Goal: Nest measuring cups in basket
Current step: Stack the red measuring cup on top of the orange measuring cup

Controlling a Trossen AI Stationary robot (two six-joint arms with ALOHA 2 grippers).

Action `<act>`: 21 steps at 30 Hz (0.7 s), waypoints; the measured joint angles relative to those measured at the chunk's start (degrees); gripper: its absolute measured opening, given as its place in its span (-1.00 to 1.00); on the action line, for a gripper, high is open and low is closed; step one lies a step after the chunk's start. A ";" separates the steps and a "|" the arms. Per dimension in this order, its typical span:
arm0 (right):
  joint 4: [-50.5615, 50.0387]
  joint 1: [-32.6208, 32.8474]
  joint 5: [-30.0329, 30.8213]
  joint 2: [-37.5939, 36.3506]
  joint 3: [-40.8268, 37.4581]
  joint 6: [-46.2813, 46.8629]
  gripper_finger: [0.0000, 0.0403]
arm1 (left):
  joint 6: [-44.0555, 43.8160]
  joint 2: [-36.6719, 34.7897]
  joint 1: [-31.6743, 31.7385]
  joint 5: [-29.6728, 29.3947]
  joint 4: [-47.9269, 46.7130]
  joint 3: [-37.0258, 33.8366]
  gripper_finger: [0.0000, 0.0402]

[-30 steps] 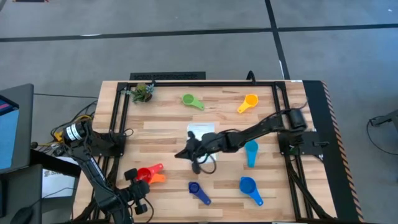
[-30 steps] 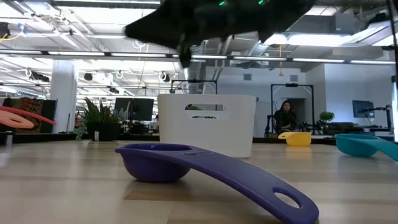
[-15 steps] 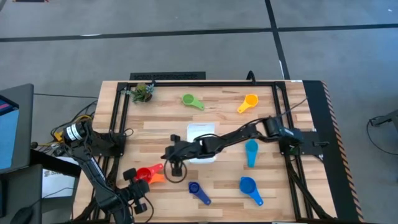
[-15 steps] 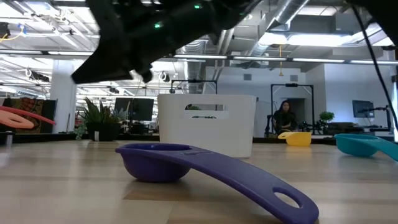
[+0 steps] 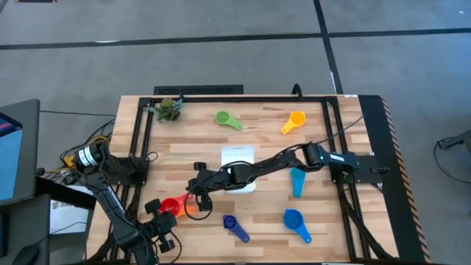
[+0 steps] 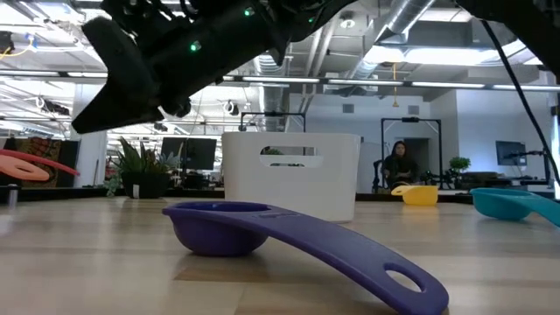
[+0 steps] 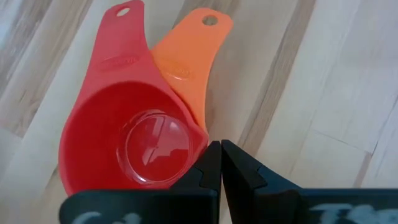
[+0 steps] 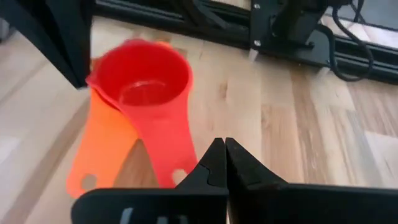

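The red cup [image 5: 170,205] sits on the orange cup [image 5: 188,210], with their handles fanned apart, near the table's near-left corner. My right gripper [image 5: 196,197] is shut and hovers just right of this pair; the red cup [image 8: 146,84] shows ahead of its fingers. My left gripper [image 7: 221,152] is shut, with its tips by the red cup's rim [image 7: 198,134]. The white basket [image 5: 238,155] stands mid-table, partly under the right arm. The green [image 5: 227,119], yellow-orange [image 5: 293,121], teal [image 5: 297,180], blue [image 5: 296,222] and dark blue [image 5: 235,227] cups lie apart on the wood. My left gripper has its shut fingertips right beside the red cup's rim [image 7: 202,142], coming from the near-left side. I cannot tell whether they touch it. The cup rests on the orange cup and the table.
A green leafy clump [image 5: 170,110] lies at the far-left corner. A black frame [image 5: 235,98] runs around the table's sides. In the low view the dark blue cup [image 6: 262,232] lies in front of the basket [image 6: 290,175], and the right arm [image 6: 157,61] is overhead.
My right arm has swung from over the basket toward the table's left and near edge, and its gripper is now beside the red and orange cups. Cups and basket have stayed where they were.
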 joint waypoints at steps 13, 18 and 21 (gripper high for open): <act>-3.06 0.66 3.80 2.48 0.19 -2.76 -0.98 | 0.28 0.00 2.23 0.28 -2.62 0.00 -1.00; -4.02 0.51 5.35 2.69 -0.26 -3.44 -0.98 | 0.31 0.00 2.75 3.08 -2.62 0.00 -1.00; -3.35 0.46 6.65 2.54 -0.24 -4.74 -0.98 | 0.19 0.00 2.69 4.21 -2.64 0.00 -1.00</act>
